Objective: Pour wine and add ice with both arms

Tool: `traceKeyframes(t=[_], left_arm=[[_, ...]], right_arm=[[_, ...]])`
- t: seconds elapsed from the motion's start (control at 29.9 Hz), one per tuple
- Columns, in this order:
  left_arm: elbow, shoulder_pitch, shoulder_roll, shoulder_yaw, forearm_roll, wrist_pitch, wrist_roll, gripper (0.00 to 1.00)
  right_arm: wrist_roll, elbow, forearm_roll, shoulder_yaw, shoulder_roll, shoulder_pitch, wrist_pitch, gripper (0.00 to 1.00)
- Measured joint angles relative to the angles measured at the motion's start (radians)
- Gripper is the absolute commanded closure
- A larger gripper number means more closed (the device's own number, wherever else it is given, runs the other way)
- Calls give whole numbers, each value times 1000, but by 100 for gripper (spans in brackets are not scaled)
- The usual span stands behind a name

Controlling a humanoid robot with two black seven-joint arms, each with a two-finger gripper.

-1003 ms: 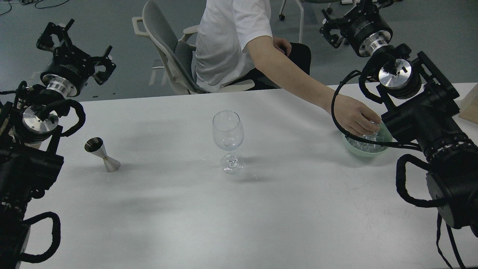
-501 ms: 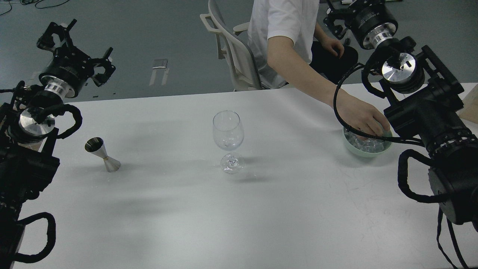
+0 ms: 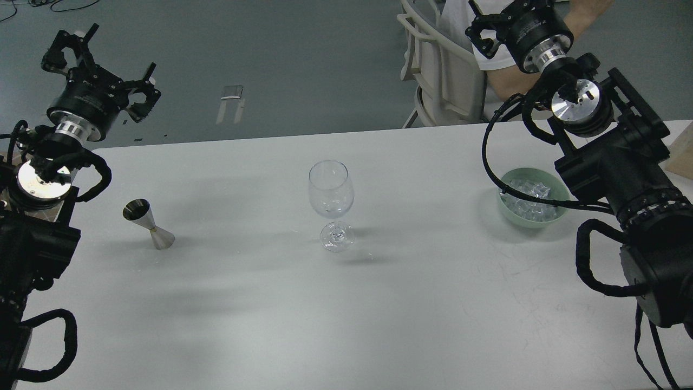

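Green bowl [image 3: 533,205], well to the right of the wine glass [image 3: 331,204], is now sitting uncovered with the ice [image 3: 530,196] heaped inside, since the person's hand has pulled away from it. My left gripper [image 3: 97,65] and right gripper [image 3: 501,24] are hanging spread and empty beyond the table's [image 3: 346,303] far edge, so nothing is blocking my reach for ice; the jigger [image 3: 147,223] is standing left of the glass.

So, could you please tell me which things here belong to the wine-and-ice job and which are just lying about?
For the job: wine glass, ice in the green bowl, metal jigger.

Just about: white chair, wooden block.
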Motion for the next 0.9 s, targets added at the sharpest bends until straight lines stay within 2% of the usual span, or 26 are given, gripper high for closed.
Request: traceKeyframes(t=[0.9], left_arm=[[-15,2,9,10,-3,-17,6,2]], right_arm=[[-3,1,2,0,-1,-19,20,0]])
